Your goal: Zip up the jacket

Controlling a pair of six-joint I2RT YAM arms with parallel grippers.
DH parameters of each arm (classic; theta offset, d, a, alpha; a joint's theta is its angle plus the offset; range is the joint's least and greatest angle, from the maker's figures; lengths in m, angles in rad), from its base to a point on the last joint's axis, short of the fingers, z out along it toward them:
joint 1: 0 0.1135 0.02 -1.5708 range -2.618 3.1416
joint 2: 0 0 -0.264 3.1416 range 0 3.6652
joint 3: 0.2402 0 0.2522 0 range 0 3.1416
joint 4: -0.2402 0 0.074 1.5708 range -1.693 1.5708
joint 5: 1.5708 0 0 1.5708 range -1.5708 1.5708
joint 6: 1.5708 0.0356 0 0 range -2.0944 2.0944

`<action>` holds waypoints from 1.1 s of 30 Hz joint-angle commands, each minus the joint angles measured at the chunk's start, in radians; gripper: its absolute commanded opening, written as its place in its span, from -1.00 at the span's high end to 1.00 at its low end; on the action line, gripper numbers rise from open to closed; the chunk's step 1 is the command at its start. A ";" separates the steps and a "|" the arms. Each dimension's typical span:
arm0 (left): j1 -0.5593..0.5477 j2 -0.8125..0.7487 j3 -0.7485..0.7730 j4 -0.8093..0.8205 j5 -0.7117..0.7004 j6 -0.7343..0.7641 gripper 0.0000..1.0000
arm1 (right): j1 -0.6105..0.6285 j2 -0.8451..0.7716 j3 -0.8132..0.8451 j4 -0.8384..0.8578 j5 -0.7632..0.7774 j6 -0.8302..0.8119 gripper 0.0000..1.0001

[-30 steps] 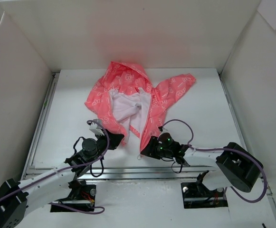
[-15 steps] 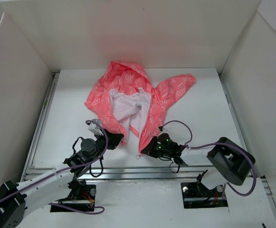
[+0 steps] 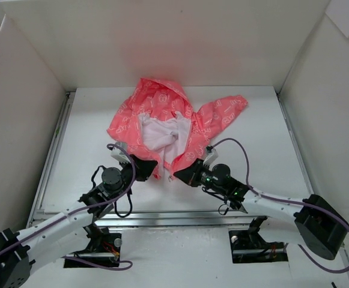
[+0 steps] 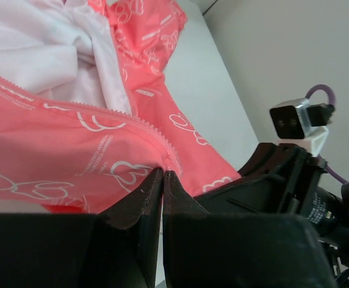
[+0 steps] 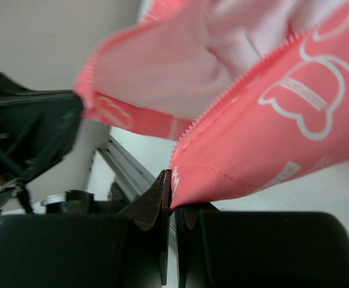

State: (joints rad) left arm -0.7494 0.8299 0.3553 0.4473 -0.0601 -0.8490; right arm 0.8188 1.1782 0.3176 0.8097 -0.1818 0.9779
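The coral-pink jacket [image 3: 160, 97] lies unzipped in the middle of the table, its white lining [image 3: 156, 135] showing between the two front panels. At the bottom of the left panel, my left gripper [image 3: 151, 170] is shut on the hem beside the zipper teeth [image 4: 133, 117]; the fingertips [image 4: 162, 174] pinch the pink fabric. My right gripper [image 3: 179, 174] is shut on the bottom corner of the right panel. In the right wrist view that corner [image 5: 222, 174] sits between the pads, lifted off the table. The two grippers are close together, a small gap apart.
White walls [image 3: 24, 126] box in the table on the left, back and right. A metal rail [image 3: 162, 217] runs along the near edge. A purple cable [image 3: 239, 151] loops over the right arm. The right arm's camera [image 4: 295, 121] shows in the left wrist view.
My right gripper has shut on the right panel's bottom corner and carried it away from the near edge and slightly left. The left gripper, still shut on its hem, has shifted a little farther in.
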 commanded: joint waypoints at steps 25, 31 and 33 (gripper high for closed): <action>0.071 -0.020 0.037 0.264 0.198 -0.140 1.00 | -0.012 -0.011 0.155 0.456 -0.013 -0.105 1.00; 0.071 -0.023 0.043 0.241 0.197 -0.144 1.00 | -0.014 -0.029 0.150 0.445 -0.002 -0.114 1.00; 0.071 -0.018 0.040 0.254 0.203 -0.147 1.00 | -0.013 -0.028 0.150 0.445 -0.002 -0.114 1.00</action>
State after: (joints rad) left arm -0.6849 0.8101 0.3752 0.5903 0.1127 -0.9813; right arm 0.8104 1.1763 0.4145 1.1210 -0.1837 0.8730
